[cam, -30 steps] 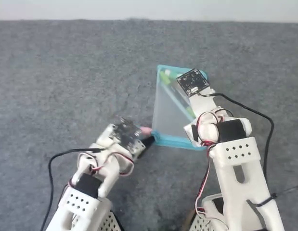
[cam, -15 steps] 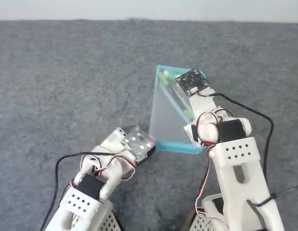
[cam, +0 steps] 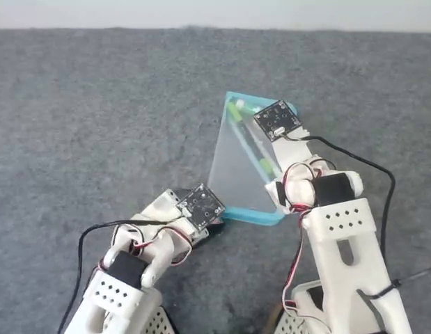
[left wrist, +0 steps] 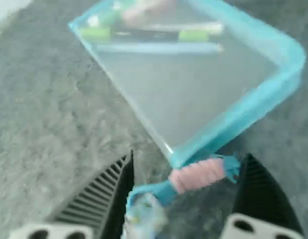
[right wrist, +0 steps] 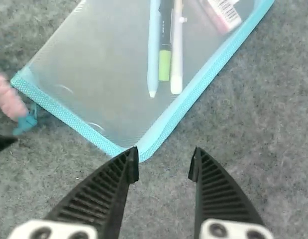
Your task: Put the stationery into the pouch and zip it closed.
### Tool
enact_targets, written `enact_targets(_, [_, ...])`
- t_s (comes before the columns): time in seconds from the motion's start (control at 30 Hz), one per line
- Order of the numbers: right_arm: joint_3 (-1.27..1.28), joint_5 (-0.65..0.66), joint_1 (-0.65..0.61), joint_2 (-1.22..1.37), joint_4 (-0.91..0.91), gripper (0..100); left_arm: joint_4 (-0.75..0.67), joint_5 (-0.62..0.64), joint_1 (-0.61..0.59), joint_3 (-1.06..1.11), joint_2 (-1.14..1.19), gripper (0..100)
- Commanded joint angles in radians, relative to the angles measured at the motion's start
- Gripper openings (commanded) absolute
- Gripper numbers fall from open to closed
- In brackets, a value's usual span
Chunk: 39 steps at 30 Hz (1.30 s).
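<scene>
The clear pouch (cam: 236,167) with teal edging lies on the grey carpet, with pens (cam: 251,139) inside along its far side. In the left wrist view, my left gripper (left wrist: 188,199) stands open at the pouch's (left wrist: 193,84) near corner. The pink zipper pull (left wrist: 198,174) on its teal cord lies between the fingers. My right gripper (right wrist: 161,159) is open over the carpet just off another corner of the pouch (right wrist: 109,64), nothing in it. Through the plastic I see pens (right wrist: 163,50) and an eraser (right wrist: 221,10).
Grey carpet (cam: 97,104) spreads wide to the left and the far side. A pale wall strip (cam: 215,12) runs along the back. The right arm (cam: 333,209) stands right beside the pouch, its cable (cam: 368,163) looping out to the right.
My left gripper has drawn back toward the near side. The pouch's near corner followed and the pouch swung a little. The right arm stayed put.
</scene>
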Motion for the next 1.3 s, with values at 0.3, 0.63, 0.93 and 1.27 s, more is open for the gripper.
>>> enact_targets(0.3, [0.031, -0.009, -0.01, -0.042, -0.044, 16.2, -0.215, 0.181, -0.192, -0.062, 0.003, 29])
enact_targets(0.63, [0.133, -0.009, -0.027, -0.054, -0.125, 6.4, -0.324, 0.261, -0.241, 0.01, 0.003, 29])
enact_targets(0.93, [0.153, -0.014, 0.062, -0.193, -0.102, 0.6, -0.324, 0.267, -0.253, 0.03, 0.002, 29])
enact_targets(1.27, [0.473, -0.005, 0.205, -0.656, -0.088, 0.6, -0.324, 0.262, -0.333, 0.036, 0.002, 29])
